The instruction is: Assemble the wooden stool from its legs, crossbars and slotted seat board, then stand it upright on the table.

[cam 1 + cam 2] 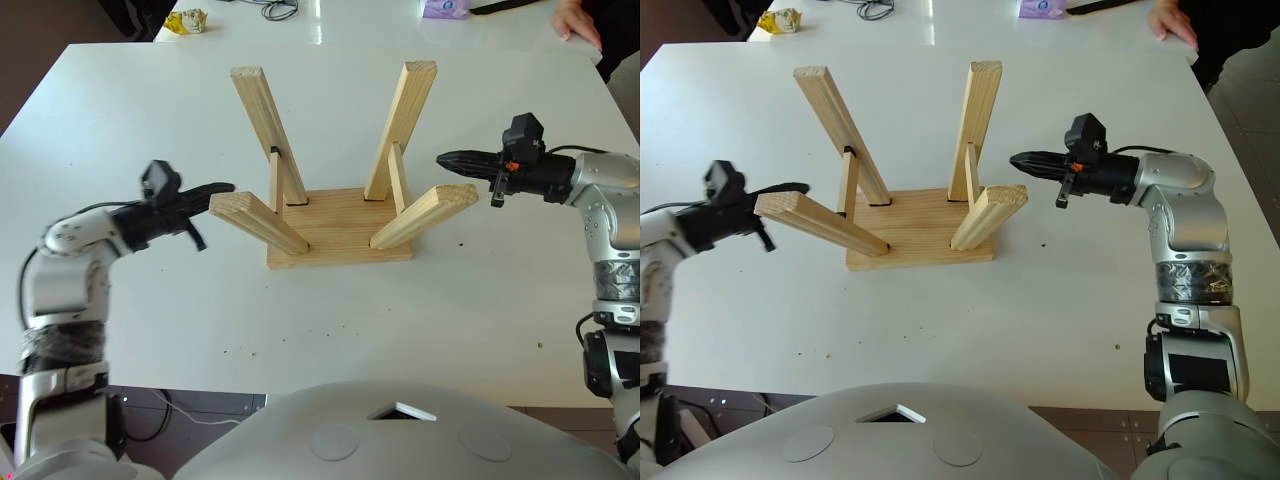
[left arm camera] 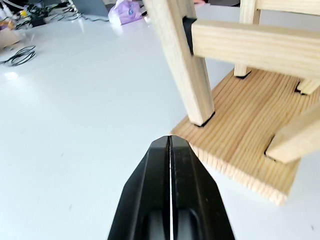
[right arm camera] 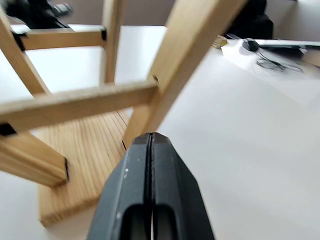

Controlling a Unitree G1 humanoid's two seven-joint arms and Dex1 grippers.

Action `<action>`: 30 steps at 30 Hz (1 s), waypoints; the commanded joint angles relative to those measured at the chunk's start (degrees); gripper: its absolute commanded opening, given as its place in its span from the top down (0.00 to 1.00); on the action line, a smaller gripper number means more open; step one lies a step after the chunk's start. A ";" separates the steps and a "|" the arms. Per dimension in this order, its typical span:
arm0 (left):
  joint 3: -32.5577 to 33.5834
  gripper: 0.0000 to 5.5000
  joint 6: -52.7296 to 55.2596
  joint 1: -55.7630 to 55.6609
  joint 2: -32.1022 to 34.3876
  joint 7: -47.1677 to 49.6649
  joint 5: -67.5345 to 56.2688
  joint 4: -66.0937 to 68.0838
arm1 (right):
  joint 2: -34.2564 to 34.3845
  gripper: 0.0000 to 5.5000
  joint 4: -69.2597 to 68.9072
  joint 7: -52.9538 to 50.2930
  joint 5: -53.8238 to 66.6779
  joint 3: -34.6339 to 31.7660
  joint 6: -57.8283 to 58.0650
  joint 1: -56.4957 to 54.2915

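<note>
The wooden stool lies upside down mid-table: its seat board [image 1: 338, 236] rests flat and several legs splay upward, such as the front left leg [image 1: 258, 221] and front right leg [image 1: 424, 215]. Crossbars [image 1: 275, 180] join the legs on each side. My left gripper [image 1: 225, 188] is shut and empty, its tip just behind the front left leg's top end. My right gripper [image 1: 443, 159] is also shut and empty, hovering just above and right of the front right leg's end. In the wrist views each shut gripper [image 2: 170, 141] [image 3: 150, 136] points at the stool's legs.
The white table [image 1: 150, 290] has free room around the stool. At the far edge lie a yellow crumpled item [image 1: 187, 21], cables [image 1: 279, 9] and a purple packet [image 1: 445, 9]. A person's hand [image 1: 575, 20] rests at the far right corner.
</note>
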 commanded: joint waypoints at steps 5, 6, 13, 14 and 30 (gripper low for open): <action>-0.50 1.00 2.45 15.93 -2.38 2.43 0.84 -6.78 | 2.41 1.00 -5.97 -6.96 -5.34 4.69 -5.70 14.98; -2.38 1.00 2.32 15.87 -3.16 2.73 1.25 -7.19 | 2.40 1.00 -6.32 -6.92 -5.68 5.57 -5.66 15.53; -9.83 1.00 -0.49 12.46 -5.94 4.34 4.67 -3.40 | 2.07 1.00 -8.39 -4.74 -6.59 10.90 -5.21 16.54; -10.51 1.00 -0.85 11.49 -6.17 4.48 5.15 -2.30 | 2.26 1.00 -8.01 -4.91 -6.87 11.41 -5.31 16.35; -16.32 1.00 -4.01 6.12 -6.54 3.30 6.33 3.60 | 2.93 1.00 -5.88 -6.24 -7.32 13.03 -5.25 14.62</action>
